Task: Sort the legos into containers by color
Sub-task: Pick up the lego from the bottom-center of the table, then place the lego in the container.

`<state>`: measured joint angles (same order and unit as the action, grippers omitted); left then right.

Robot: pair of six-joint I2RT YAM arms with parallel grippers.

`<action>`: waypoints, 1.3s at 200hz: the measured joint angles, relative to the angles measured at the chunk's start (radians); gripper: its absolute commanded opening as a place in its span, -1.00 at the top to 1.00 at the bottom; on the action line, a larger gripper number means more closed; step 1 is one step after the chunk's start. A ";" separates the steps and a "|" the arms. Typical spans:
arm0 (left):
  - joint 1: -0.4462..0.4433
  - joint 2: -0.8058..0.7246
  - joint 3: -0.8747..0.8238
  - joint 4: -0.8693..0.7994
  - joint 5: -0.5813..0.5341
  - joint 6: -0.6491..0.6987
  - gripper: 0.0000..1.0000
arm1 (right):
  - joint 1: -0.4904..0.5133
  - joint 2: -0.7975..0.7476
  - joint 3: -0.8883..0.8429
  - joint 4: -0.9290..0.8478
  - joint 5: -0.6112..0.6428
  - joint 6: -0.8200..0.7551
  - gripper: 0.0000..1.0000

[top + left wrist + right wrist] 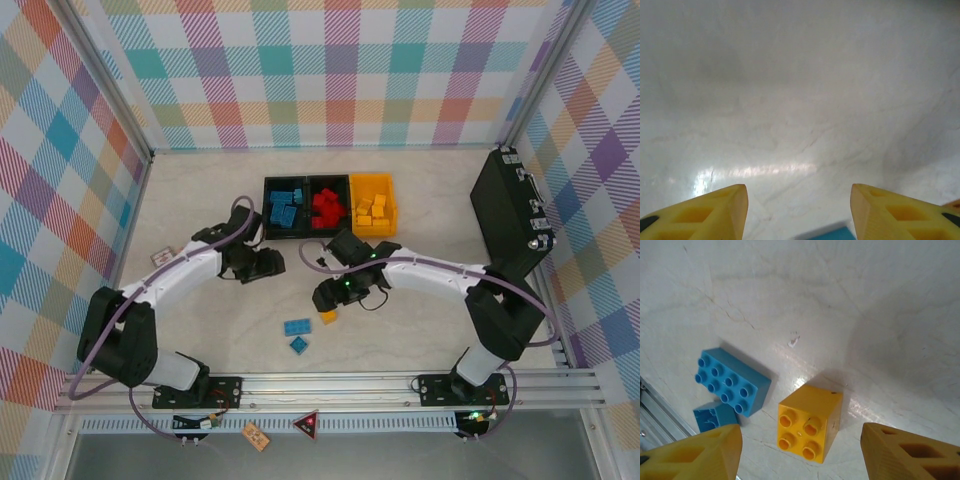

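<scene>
Right hand (pixel 333 300) is spread open with nothing gripped, hanging right over the yellow brick (pixel 328 316) on the desk (pixel 420 340), with two blue bricks (pixel 297 326) just beside it. The yellow bin (pixel 372 205) is at the right end of the row. Left hand (pixel 268 263) sits near the bins. Left wrist view: fingers apart, nothing between them. Right wrist view: the brick lies studs-up between the fingers but skewed, so I'd rotate to square up on its flat sides, drop straight, then squeeze.

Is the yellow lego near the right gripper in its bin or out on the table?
Out: the yellow lego lies on the table below the right gripper, well short of the yellow bin.
</scene>
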<state>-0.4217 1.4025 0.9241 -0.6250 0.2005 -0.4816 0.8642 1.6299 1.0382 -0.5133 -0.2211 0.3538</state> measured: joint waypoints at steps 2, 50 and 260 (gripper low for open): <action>0.000 -0.003 -0.005 0.000 0.002 0.000 -0.13 | 0.002 0.002 0.000 -0.001 0.000 0.000 -0.29; -0.001 -0.069 -0.117 0.021 0.084 -0.035 -0.12 | 0.038 0.056 0.033 -0.034 0.006 -0.004 -0.26; -0.078 0.158 -0.018 0.221 0.177 -0.095 -0.11 | -0.162 -0.025 0.102 -0.029 0.112 0.029 0.47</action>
<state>-0.4999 1.5600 0.9066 -0.4038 0.3771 -0.5766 0.7025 1.6047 1.1404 -0.5423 -0.1089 0.3832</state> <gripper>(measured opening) 0.558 0.304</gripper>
